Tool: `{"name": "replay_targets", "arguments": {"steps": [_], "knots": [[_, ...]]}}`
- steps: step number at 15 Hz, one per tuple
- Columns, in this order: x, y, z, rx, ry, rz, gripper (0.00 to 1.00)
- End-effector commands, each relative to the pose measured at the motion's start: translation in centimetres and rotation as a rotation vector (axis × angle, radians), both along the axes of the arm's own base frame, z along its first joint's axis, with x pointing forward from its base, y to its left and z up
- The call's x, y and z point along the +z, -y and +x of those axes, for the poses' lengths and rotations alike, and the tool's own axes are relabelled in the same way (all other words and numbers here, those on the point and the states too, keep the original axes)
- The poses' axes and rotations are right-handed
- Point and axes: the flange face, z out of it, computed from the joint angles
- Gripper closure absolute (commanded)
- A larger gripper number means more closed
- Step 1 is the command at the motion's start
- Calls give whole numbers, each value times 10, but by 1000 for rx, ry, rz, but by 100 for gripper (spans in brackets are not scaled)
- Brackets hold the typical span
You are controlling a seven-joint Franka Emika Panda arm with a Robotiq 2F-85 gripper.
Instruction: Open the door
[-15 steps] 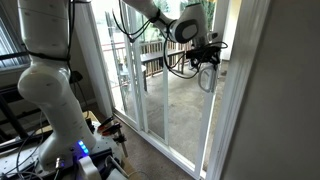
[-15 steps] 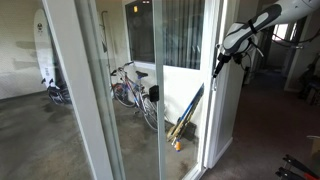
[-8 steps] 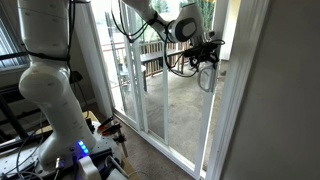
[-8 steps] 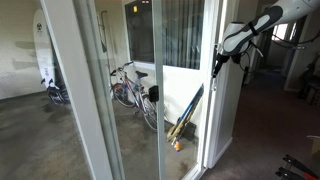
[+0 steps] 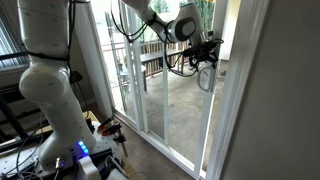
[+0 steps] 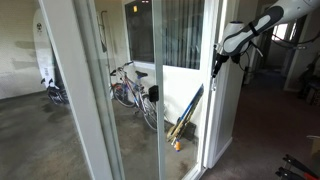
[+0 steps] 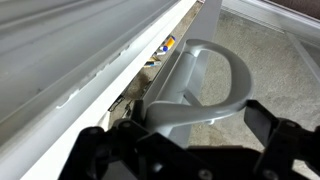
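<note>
Next to nothing has moved since a second ago; the arm has held its reach and the gripper (image 5: 207, 56) hangs at the same spot on the door's edge. The door (image 5: 186, 112) is the tall glass panel in its narrow white frame, and it stands shut or very nearly so against the wide white jamb (image 6: 229, 125) on the right. Its grey handle (image 7: 178, 86) sits on that right edge, about chest height. From the wrist view, the gripper (image 7: 196, 128) straddles the loop with its fingers apart, 1 on each side; I see no clear squeeze on it.

I'd judge the step in hand to be taking hold of the handle, with the sliding not yet begun. The next move calls for closing on the loop or hooking it, then a steady pull leftward along the track, kept in line with the frame so that the panel does not bind.

Around it: the second, handle-less glass panel (image 5: 130, 75) lies further left, and the door must pass alongside it. Outside, on the far side of the glass, a bicycle (image 6: 131, 86) and some long tools (image 6: 187, 114) lean by the wall, clear of the track as far as I can tell. The robot's white body (image 5: 50, 95) stands near left, indoors.
</note>
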Motion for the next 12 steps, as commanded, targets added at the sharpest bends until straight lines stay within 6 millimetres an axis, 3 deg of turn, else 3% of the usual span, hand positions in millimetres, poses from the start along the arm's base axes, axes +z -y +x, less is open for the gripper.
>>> {"name": "replay_targets", "arguments": {"steps": [1,12], "knots": [[-15,-71,23,145,13,23,0],[-13,-77,20,166,-41,-18,0]]}}
